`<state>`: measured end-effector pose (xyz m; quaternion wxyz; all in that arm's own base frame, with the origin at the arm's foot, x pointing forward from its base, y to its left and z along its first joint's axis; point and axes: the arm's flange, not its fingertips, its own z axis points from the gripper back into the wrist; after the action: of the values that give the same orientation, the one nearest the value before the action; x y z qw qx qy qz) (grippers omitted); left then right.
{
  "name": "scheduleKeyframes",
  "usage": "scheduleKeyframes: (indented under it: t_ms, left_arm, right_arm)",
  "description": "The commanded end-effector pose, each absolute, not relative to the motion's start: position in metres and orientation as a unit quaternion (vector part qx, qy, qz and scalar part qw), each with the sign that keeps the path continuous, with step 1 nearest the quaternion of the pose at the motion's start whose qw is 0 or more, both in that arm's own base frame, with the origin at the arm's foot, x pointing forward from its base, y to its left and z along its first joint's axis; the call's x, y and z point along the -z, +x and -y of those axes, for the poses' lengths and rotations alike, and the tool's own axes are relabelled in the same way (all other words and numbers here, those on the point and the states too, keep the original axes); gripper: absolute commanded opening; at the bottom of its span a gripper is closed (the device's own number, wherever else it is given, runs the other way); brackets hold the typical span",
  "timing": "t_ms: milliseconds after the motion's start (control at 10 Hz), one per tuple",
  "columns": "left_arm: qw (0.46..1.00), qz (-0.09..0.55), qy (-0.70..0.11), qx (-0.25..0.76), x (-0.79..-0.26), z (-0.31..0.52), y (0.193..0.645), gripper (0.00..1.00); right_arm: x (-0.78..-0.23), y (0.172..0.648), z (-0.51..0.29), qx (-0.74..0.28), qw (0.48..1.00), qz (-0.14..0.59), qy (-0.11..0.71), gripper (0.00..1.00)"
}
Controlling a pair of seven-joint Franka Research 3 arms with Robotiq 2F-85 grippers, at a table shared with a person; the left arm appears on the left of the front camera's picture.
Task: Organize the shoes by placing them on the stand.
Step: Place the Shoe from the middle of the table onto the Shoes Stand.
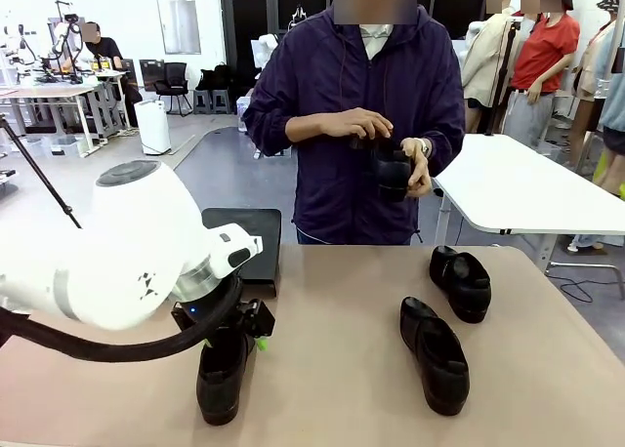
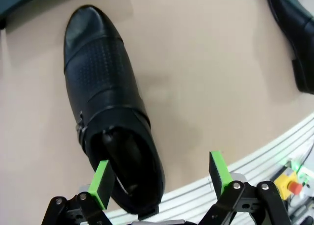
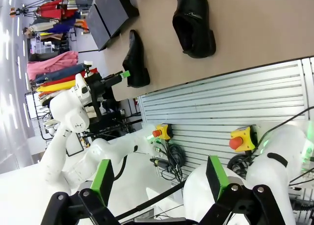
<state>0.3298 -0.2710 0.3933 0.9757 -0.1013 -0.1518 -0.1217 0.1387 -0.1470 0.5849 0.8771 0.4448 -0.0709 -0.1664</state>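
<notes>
One black shoe (image 1: 223,374) (image 2: 105,102) lies on the table near its front left, toe pointing away. My left gripper (image 1: 244,332) (image 2: 159,178) hangs open just over its heel end. One green pad (image 2: 102,183) is above the shoe's opening and the other is above bare table beside it. Two more shoes (image 1: 459,283) (image 1: 435,354) lie at the right. The person holds another shoe (image 1: 394,169) in both hands beyond the far edge. A black stand (image 1: 244,237) sits at the far left. My right gripper (image 3: 158,178) is open, off the table's front.
The tan table (image 1: 332,320) has bare room in the middle. Its front edge is an aluminium rail (image 2: 274,146) with emergency-stop buttons (image 3: 236,141) below. In the right wrist view the left gripper (image 3: 115,77) shows beside its shoe (image 3: 136,60). A white table (image 1: 527,188) stands behind the person.
</notes>
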Motion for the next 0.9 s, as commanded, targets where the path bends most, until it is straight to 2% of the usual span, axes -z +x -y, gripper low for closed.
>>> scheduleKeyframes:
  t_ms: [0, 500, 600, 700, 800]
  left_arm:
    - [0.977, 0.165, -0.080, 0.110, -0.372, 0.281, 0.331, 1.00]
    - [0.978, 0.160, -0.068, 0.119, -0.346, 0.294, 0.334, 1.00]
    - [0.978, 0.161, -0.060, 0.122, -0.343, 0.296, 0.332, 0.62]
    - [0.977, 0.164, -0.058, 0.124, -0.342, 0.298, 0.331, 0.03]
    - [0.977, 0.164, -0.058, 0.126, -0.342, 0.297, 0.331, 0.00]
  right_arm:
    - [-0.586, 0.135, 0.149, 0.155, 0.877, 0.077, 0.447, 1.00]
    - [-0.586, 0.135, 0.149, 0.155, 0.877, 0.077, 0.447, 1.00]
    - [-0.586, 0.135, 0.149, 0.155, 0.877, 0.077, 0.447, 1.00]
    - [-0.586, 0.135, 0.149, 0.155, 0.877, 0.077, 0.447, 1.00]
    - [-0.586, 0.135, 0.149, 0.155, 0.877, 0.077, 0.447, 1.00]
